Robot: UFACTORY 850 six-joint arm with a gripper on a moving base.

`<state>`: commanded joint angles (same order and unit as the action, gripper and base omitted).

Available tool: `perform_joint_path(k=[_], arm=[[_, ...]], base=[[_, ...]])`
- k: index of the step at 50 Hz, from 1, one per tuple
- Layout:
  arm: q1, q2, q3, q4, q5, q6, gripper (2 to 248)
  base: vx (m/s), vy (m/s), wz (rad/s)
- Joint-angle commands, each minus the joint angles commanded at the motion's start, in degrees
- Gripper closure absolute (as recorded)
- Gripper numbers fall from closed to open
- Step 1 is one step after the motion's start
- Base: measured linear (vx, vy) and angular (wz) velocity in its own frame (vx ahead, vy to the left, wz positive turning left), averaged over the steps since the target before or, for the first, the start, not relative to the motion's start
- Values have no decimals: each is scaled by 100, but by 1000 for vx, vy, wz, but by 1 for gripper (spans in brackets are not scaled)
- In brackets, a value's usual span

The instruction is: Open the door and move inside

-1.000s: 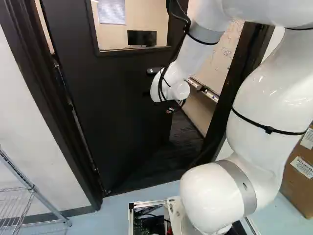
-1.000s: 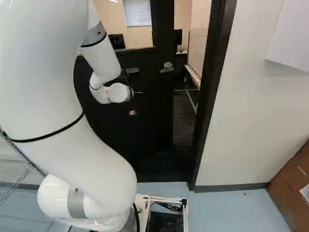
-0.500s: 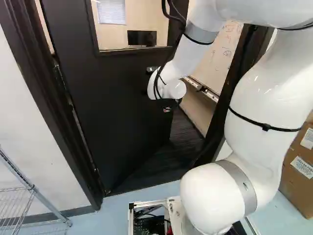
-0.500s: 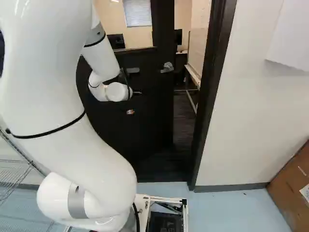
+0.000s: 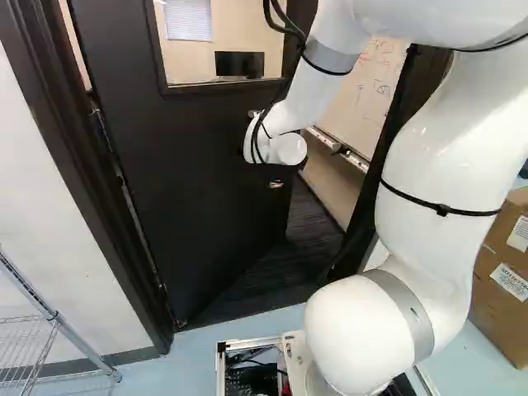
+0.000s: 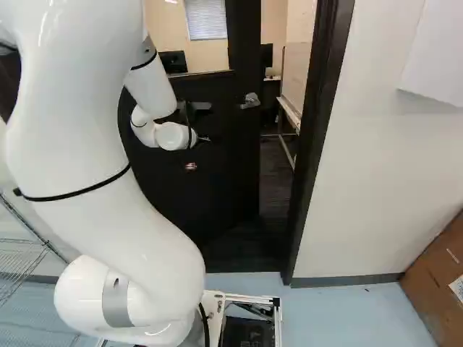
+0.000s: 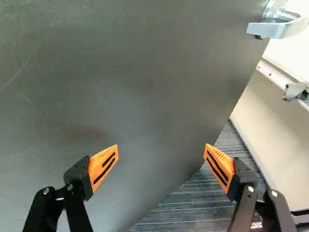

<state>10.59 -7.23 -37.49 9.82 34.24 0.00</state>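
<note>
The dark door (image 5: 198,181) stands partly open, swung into the room beyond, with its hinge side at the left of the left base view. My gripper (image 5: 275,183) is small against the door's face, below the wrist. In the wrist view the gripper (image 7: 161,151) is open, its orange-padded fingers wide apart with nothing between them. The door panel (image 7: 125,82) spreads ahead of it; contact cannot be told. The silver lever handle (image 7: 270,29) sits near the door's free edge, beyond and to the side of the right-hand finger. It also shows in the right base view (image 6: 250,101).
The doorway opening (image 6: 276,173) lies between the door's free edge and the dark frame (image 6: 311,144). Beyond are a whiteboard (image 5: 363,91) and dark carpet (image 5: 289,264). A wire rack (image 5: 54,318) stands at the left of the left base view, cardboard boxes (image 5: 503,272) at its right.
The arm's wrist and gripper have shifted left and slightly up in both base views, across the door's face. The base and the door have not visibly moved.
</note>
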Motion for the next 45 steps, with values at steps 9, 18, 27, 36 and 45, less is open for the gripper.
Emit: perform_joint_path(k=[9,18,27,36,45], arm=[[60,-62,-68,303,0,0,3],[119,-125,-137,515,0,0,3],[180,-188,-208,551,0,0,3],[236,-250,-276,551,0,0,3],[293,-313,-347,551,0,0,3]], base=[[0,0,0],[0,0,0],[0,0,0],[0,0,0],[0,0,0]])
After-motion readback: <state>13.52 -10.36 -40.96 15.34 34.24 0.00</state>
